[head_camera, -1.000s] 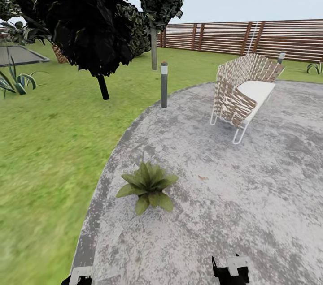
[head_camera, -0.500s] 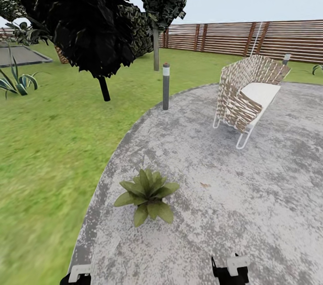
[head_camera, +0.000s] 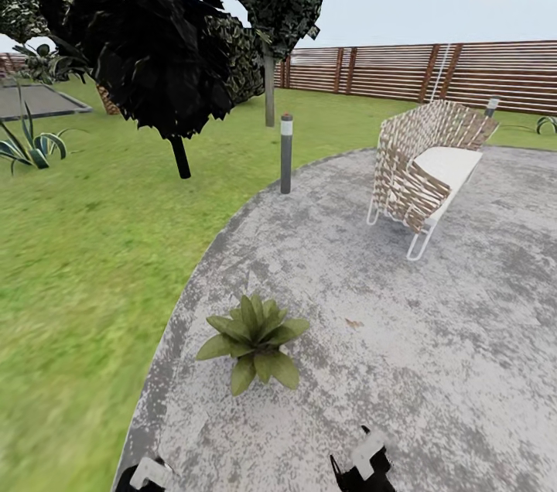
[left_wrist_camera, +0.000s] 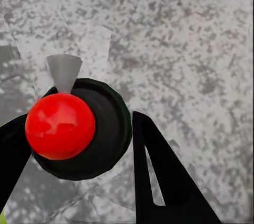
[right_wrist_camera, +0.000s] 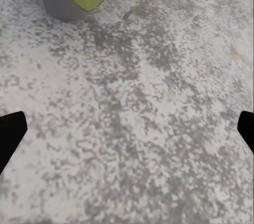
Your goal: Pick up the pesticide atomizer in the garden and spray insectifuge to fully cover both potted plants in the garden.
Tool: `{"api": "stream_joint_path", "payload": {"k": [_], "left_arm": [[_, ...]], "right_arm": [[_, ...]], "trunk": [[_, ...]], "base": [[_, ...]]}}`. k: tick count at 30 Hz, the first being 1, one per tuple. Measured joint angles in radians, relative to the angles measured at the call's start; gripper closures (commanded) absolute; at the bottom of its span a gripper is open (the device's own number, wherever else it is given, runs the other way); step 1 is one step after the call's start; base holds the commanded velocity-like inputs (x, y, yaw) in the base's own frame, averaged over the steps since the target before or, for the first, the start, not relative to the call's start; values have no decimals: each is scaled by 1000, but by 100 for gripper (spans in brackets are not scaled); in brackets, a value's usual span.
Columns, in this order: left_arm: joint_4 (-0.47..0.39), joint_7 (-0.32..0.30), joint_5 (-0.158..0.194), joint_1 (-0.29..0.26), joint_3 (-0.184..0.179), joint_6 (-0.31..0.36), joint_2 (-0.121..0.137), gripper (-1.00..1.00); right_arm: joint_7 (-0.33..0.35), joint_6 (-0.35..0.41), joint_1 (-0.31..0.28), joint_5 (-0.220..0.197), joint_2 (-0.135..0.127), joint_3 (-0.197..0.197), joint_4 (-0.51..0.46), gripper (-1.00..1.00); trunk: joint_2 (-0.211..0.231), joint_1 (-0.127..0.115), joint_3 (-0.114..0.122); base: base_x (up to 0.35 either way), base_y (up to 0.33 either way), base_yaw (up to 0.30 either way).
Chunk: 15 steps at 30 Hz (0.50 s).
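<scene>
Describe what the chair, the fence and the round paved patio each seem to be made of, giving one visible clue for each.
Chair: seems woven wicker or rope strips over a thin white frame, probably metal; crisscrossed tan bands, pale seat cushion.
Fence: looks like brown wood; horizontal slats between upright posts.
Patio: looks like stone or concrete with a matte, rough finish; mottled grey and white speckle.

Green-leaved potted plant (head_camera: 252, 339), mottled grey patio (head_camera: 433, 337), brown slatted fence (head_camera: 433, 73), green lawn (head_camera: 77, 244)

A low green-leaved potted plant (head_camera: 253, 336) sits upright near the patio's (head_camera: 433, 337) edge.
</scene>
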Motion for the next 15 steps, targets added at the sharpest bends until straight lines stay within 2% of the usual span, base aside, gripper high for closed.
{"api": "stream_joint_path", "payload": {"k": [1, 2, 3, 4, 8, 11, 12, 13, 14, 15], "left_arm": [[0, -40, -25, 0, 0, 0, 11, 100], [-6, -100, -57, -1, 1, 0, 27, 100], [-18, -140, -74, -1, 1, 0, 36, 100], [-28, -160, -82, -1, 1, 1, 40, 100], [-112, -298, -144, -2, 0, 4, 56, 100], [-156, -364, -214, -2, 1, 7, 58, 100], [-178, -379, -256, -3, 2, 11, 58, 100], [-191, -385, -283, -3, 2, 12, 57, 100], [-228, -459, -376, -29, 3, 17, 57, 100], [-232, -523, -403, -55, 2, 19, 57, 100]], "right_arm": [[29, 2, -12, 16, 0, 9, 0, -100], [96, 7, -36, 33, 0, 17, 0, -100], [157, 14, -54, 38, 0, 20, 0, -100], [191, 19, -64, 40, 0, 21, 0, -100], [414, 64, -113, 42, 0, 24, -1, -100], [504, 76, -134, 41, 2, 25, -20, -100], [549, 79, -145, 40, 4, 25, -33, -100], [583, 81, -152, 41, 5, 25, -41, -100], [719, 85, -187, 41, 7, 25, -53, -100], [739, 85, -197, 43, 8, 25, -53, -100]], "trunk": [[0, 0, 0], [0, 0, 0], [0, 0, 0], [0, 0, 0], [0, 0, 0], [0, 0, 0], [0, 0, 0], [0, 0, 0], [0, 0, 1], [0, 0, 0]], "base": [[0, 0, 0], [0, 0, 0], [0, 0, 0], [0, 0, 0], [0, 0, 0], [0, 0, 0], [0, 0, 0], [0, 0, 0], [0, 0, 0], [0, 0, 0]]}}
